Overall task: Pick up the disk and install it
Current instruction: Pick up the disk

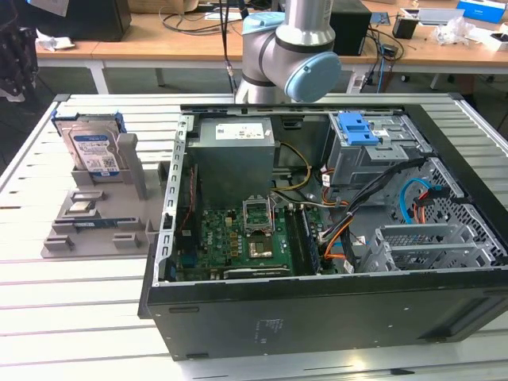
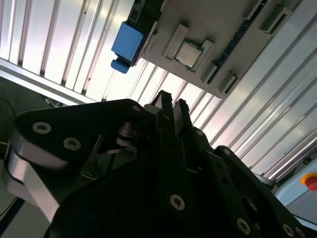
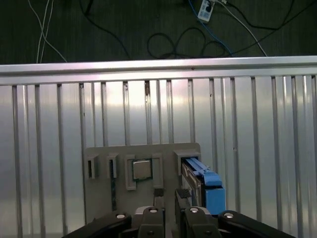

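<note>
The slatted metal table (image 1: 71,317) carries everything. In the exterior view an open black computer case (image 1: 317,309) lies on its side over the middle and the exterior view's right, showing its green board (image 1: 238,238), a grey power supply box (image 1: 234,159) and a metal cage (image 1: 381,155) with a blue latch (image 1: 357,127) on top. The arm (image 1: 290,40) rises behind the case at the table's far edge. That view also gives the label face of the disk (image 1: 93,151), which stands upright on edge in a slot of the grey holder block (image 1: 59,238), well apart from the case, towards the exterior view's left. Both wrist views look down on the same block. In the first wrist view the disk (image 3: 208,191) is seen from its thin edge, with its blue rail plain, and a square silver chip (image 3: 142,170) sits in a recess of the block beside it. Cables lie on the dark floor (image 3: 99,29) beyond the table's rim. The second wrist view shows the disk (image 2: 128,42) as a blue end piece at the block's corner, and the chip (image 2: 188,53) too. The gripper (image 3: 170,197) hangs above the block just beside the disk and touches neither. In the second wrist view its black body is large and the gripper (image 2: 172,103) fingers stand close together, a slim gap between them and nothing held.
</note>
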### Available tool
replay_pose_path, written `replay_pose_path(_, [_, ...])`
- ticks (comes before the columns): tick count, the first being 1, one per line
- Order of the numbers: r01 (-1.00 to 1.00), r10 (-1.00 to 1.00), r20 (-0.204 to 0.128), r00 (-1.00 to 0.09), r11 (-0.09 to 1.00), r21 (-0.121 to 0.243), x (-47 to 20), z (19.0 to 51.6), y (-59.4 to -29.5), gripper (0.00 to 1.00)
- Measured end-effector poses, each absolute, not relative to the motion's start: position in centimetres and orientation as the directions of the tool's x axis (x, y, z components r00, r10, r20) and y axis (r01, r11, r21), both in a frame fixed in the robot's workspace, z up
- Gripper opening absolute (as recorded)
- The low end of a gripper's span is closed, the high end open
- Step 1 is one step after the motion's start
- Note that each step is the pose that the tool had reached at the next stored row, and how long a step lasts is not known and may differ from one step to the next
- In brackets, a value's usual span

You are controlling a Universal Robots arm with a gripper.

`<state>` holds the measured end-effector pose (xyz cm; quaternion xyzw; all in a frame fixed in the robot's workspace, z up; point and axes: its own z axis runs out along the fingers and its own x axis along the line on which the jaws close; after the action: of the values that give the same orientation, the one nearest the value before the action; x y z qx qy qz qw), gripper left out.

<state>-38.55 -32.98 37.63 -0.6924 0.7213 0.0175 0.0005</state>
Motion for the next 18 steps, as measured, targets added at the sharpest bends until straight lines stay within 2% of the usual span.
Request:
replay_pose_path(5, [-0.999, -0.999, -0.025, -0.040, 0.039, 0.025, -38.5, 37.6, -33.0, 0.48])
replay_pose_path(13, [-0.999, -0.999, -0.025, -0.038, 0.037, 0.025, -38.5, 37.6, -32.6, 0.48])
replay_pose_path(18, [-0.999, -0.999, -0.025, -0.038, 0.038, 0.025, -38.4, 37.6, -30.6, 0.48])
